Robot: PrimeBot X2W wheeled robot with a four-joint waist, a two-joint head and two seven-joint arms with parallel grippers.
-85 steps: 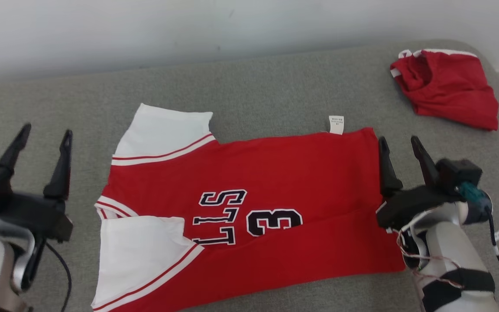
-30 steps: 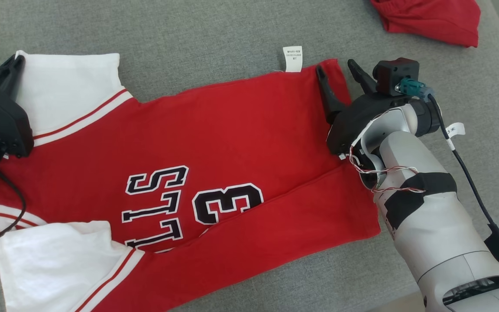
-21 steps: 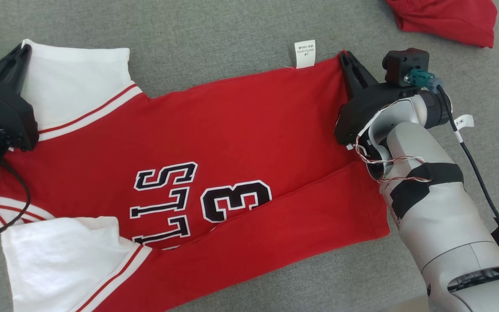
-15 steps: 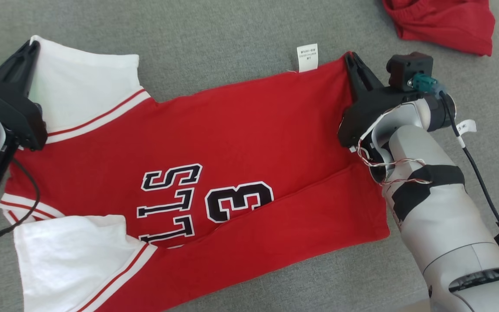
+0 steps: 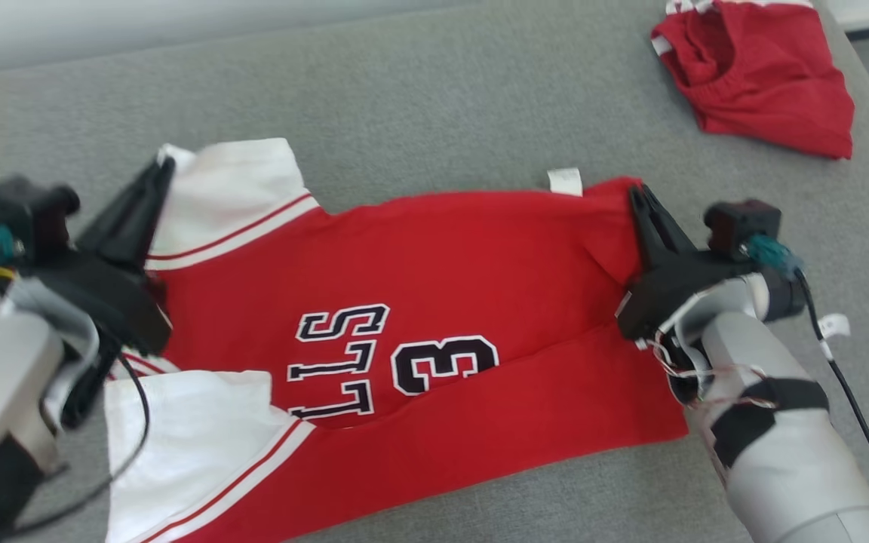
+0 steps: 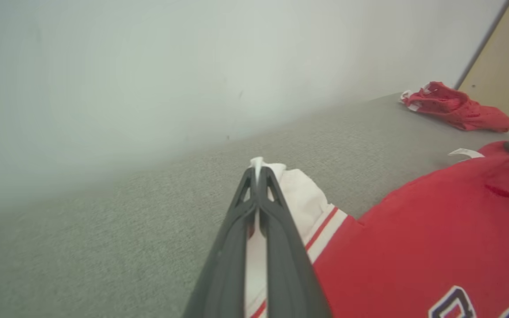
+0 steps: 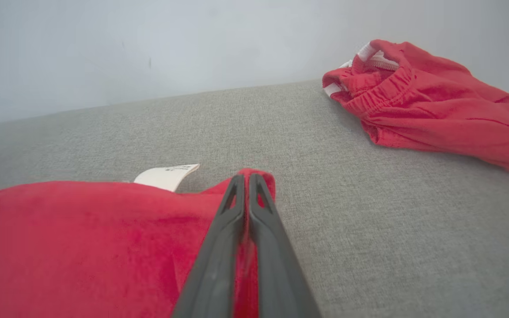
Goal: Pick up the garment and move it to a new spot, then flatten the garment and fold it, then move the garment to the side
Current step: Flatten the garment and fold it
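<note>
The garment (image 5: pixel 434 279) is a red jersey with white sleeves, black lettering and a "3", lying on the grey padded surface (image 5: pixel 419 113). My left gripper (image 5: pixel 161 167) is shut on the far white sleeve (image 6: pixel 301 198), whose cloth shows between the fingers (image 6: pixel 276 229) in the left wrist view. At the jersey's far hem corner (image 7: pixel 261 176), beside the white label (image 5: pixel 564 181), my right gripper (image 5: pixel 637 192) is shut on the red cloth. Both pinched corners are raised a little off the surface. The near edge of the jersey is folded over.
A second red garment (image 5: pixel 763 75) lies bunched at the far right corner of the surface, also seen in the right wrist view (image 7: pixel 431 110). A pale wall (image 6: pixel 192 66) runs behind the surface. The surface's right edge drops off beyond my right arm.
My right gripper has shut on the jersey's far hem corner. Both grippers have drawn the far edge up and toward me; the camera has also tilted up.
</note>
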